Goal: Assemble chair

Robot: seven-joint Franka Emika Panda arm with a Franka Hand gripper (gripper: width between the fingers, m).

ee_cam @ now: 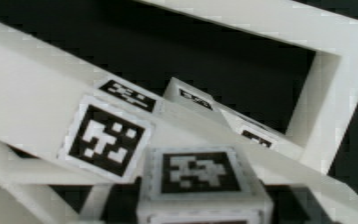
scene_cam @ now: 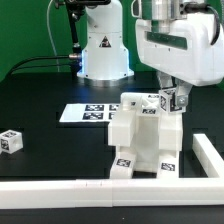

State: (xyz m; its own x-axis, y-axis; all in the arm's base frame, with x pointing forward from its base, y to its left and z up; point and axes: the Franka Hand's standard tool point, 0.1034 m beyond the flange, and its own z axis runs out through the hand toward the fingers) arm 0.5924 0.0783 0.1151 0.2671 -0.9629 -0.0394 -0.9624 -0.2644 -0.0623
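1. The claw (scene_cam: 172,103) is seen at 3 o'clock in the exterior view, pointing down. It is closed on a small block (scene_cam: 165,101) that has a black-and-white tag on it.
2. In the wrist view the small block (ee_cam: 194,172) is seen close up, with its tag facing the camera. White slabs with more tags are seen behind it.
3. The half-built chair (scene_cam: 143,138) is found just under the claw, at about 5 o'clock in the exterior view. The small block is held by the chair's top edge, at 1 o'clock from the chair's middle. Whether the two are touching cannot be told.
4. The marker board (scene_cam: 88,113) is laid flat on the black table (scene_cam: 40,100), near the chair, at 10 o'clock from it.
5. A loose cube (scene_cam: 10,141) with a tag is seen at 9 o'clock from the chair, well apart from it.
6. A white rail (scene_cam: 60,188) is laid along the 6 o'clock side and turns up at 4 o'clock, just beside the chair.
7. The robot base (scene_cam: 104,52) is seen at 12 o'clock.
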